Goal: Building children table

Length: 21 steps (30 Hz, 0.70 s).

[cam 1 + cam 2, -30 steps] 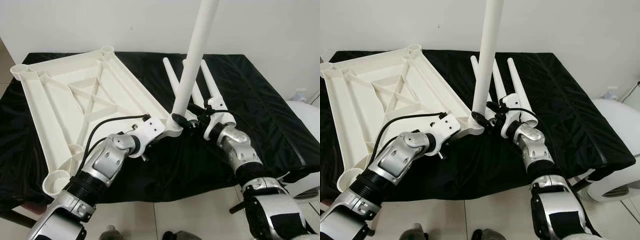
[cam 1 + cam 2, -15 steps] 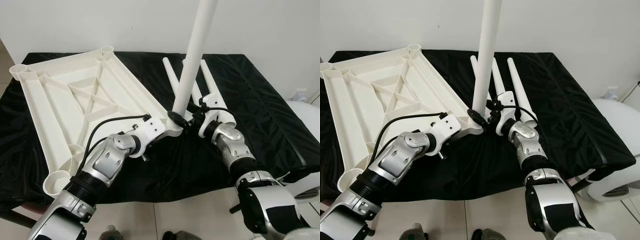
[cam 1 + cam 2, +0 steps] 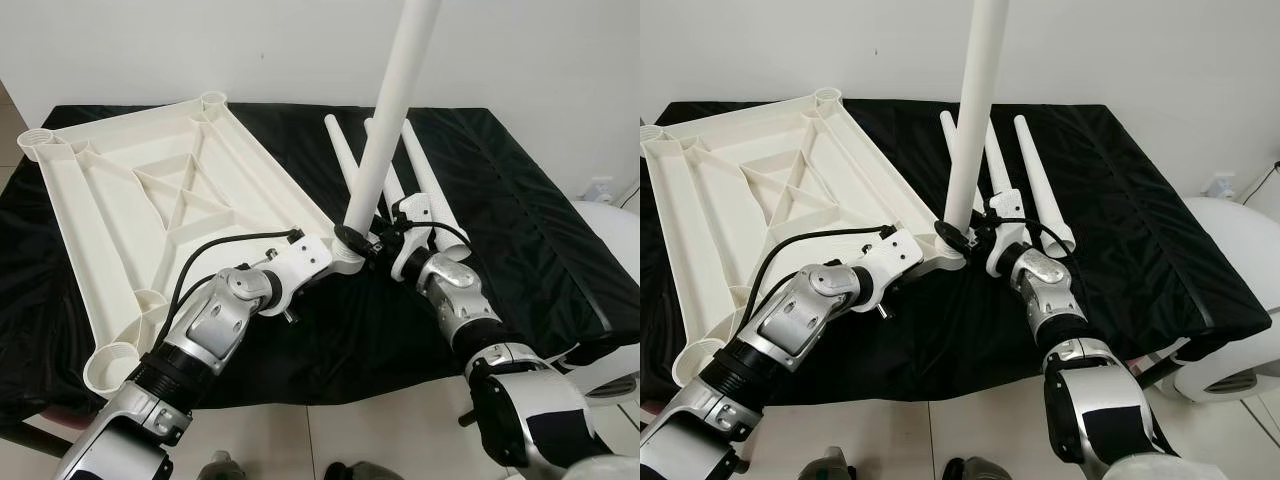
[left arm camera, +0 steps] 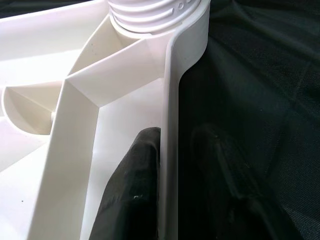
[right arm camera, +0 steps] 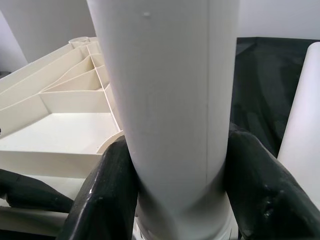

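Observation:
The white table top (image 3: 150, 190) lies upside down on the black cloth, ribs facing up. One white leg (image 3: 385, 130) stands upright in the corner socket (image 3: 347, 240) nearest the middle. My left gripper (image 3: 338, 262) is shut on the table top's rim (image 4: 170, 100) just beside that socket, one finger (image 4: 135, 190) inside the rim and one outside. My right gripper (image 3: 376, 243) is shut on the base of the upright leg (image 5: 170, 90), a black finger (image 5: 107, 190) on each side. Three loose legs (image 3: 425, 180) lie side by side behind it.
The black cloth (image 3: 540, 230) covers the whole work table, and its front edge hangs near my arms. A white wall rises behind. A white rounded object (image 3: 615, 235) stands off the table's right end. Tiled floor (image 3: 380, 430) shows in front.
My right wrist and forearm have swung left, closer round the base of the upright leg. The leg, the table top and my left gripper have stayed put.

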### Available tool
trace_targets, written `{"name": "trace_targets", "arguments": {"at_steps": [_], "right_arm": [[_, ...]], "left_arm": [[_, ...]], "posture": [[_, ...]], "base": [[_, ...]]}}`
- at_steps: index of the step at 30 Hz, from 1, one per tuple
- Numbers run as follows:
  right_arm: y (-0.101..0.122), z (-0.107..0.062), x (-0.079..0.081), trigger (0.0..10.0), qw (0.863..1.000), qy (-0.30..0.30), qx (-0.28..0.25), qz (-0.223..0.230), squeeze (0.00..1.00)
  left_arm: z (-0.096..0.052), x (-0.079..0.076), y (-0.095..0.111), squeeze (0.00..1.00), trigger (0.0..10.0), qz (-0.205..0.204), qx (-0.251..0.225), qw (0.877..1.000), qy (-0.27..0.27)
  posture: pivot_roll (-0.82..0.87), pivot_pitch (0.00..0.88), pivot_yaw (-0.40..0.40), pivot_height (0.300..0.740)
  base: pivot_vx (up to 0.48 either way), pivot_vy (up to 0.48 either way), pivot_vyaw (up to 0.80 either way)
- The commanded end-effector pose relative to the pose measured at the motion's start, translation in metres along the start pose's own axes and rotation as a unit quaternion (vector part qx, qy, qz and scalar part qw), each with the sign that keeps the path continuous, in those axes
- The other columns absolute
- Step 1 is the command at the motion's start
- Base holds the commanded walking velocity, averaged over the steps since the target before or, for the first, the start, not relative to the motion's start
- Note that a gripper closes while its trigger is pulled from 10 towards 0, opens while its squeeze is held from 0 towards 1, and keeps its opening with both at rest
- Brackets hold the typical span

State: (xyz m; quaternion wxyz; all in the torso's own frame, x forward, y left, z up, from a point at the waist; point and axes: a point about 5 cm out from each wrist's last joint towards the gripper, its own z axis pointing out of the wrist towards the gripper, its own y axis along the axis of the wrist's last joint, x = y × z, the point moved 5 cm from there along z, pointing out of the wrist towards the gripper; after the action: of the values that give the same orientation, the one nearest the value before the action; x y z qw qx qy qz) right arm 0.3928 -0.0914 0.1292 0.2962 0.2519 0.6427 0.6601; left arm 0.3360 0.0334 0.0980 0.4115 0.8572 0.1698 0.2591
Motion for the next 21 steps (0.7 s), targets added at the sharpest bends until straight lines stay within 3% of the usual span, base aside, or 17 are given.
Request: {"name": "trace_targets", "arguments": {"at_steps": [1,6,7,8,16,21], "right_arm": [[-0.006,-0.003,0.003,0.0,1.0,-0.005,-0.001,0.013,0.0],[-0.006,-0.003,0.003,0.0,1.0,-0.021,-0.01,0.018,0.0],[-0.006,-0.001,0.004,0.7,0.999,-0.035,-0.015,0.023,0.0],[-0.005,0.001,0.006,0.0,0.998,-0.053,-0.026,0.032,0.0],[-0.001,0.01,0.016,0.0,0.991,-0.118,-0.046,0.04,0.0],[0.001,0.013,0.025,0.0,0.991,-0.122,-0.049,0.039,0.0]], "left_arm": [[0.002,-0.007,-0.01,0.0,10.0,0.001,0.017,1.0,-0.01],[0.002,-0.008,-0.01,0.0,10.0,0.001,0.016,1.0,-0.011],[0.002,-0.008,-0.01,0.0,10.0,0.002,0.016,1.0,-0.011],[0.002,-0.008,-0.01,0.0,10.0,0.002,0.015,1.0,-0.011],[0.002,-0.011,-0.011,0.0,10.0,0.003,0.013,1.0,-0.014],[0.002,-0.013,-0.01,0.0,10.0,0.004,0.013,1.0,-0.017]], "posture": [[0.04,0.0,-0.071,0.74],[0.04,0.0,-0.074,0.74],[0.04,0.0,-0.078,0.74],[0.04,0.0,-0.079,0.74],[0.04,0.0,-0.08,0.74],[0.04,0.0,-0.082,0.74]], "base": [[0.0,0.0,0.0],[0.0,0.0,0.0],[0.0,0.0,0.0],[0.0,0.0,0.0],[0.0,0.0,0.0],[0.0,0.0,0.0]]}}
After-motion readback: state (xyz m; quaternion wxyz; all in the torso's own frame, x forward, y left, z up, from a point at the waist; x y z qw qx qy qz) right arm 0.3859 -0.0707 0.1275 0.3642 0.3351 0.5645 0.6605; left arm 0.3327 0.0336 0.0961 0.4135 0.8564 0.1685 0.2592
